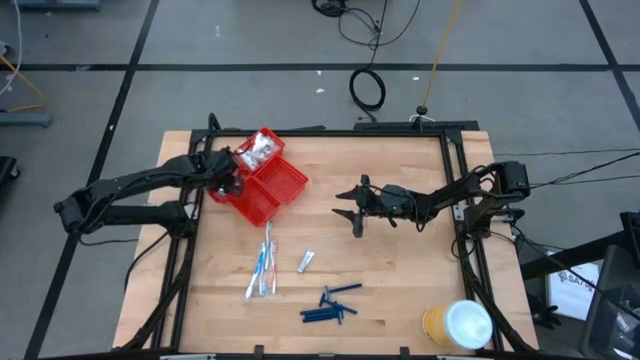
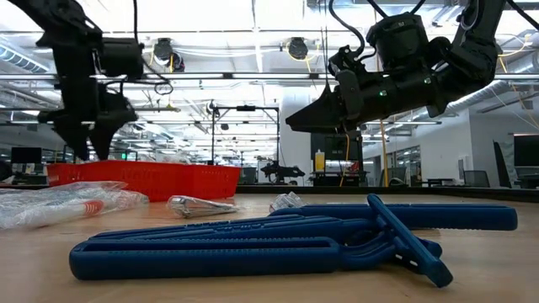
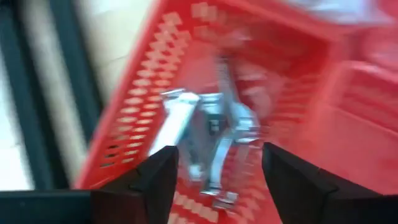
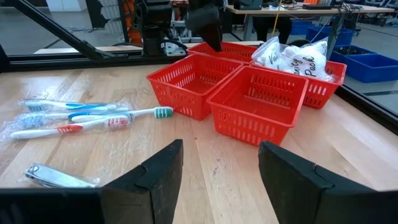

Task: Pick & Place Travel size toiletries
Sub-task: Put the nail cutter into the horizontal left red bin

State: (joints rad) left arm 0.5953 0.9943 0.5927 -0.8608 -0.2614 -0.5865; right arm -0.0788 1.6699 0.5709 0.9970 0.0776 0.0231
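Left hand [image 1: 232, 181] over the red tray [image 1: 285, 190], fingers apart, clippers [image 3: 208, 134] released in the compartment below; lift straight up to avoid snagging the wall. Toothbrushes [image 1: 264, 268], another clipper [image 1: 306, 261], blue sticks [image 1: 331, 305] wait on the bench [image 1: 400, 270]. Right hand [image 1: 352, 211] hovers mid-bench, empty, fingers apart.

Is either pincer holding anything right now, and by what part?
Nothing is held. The left pincer is open above silvery clippers lying in the red tray; the right pincer hangs open over bare table.

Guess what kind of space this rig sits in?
Likely a robotics lab or open industrial workshop: exposed ceiling ducts and lights, more metal test frames behind the wooden table, and cables across a tape-marked floor.
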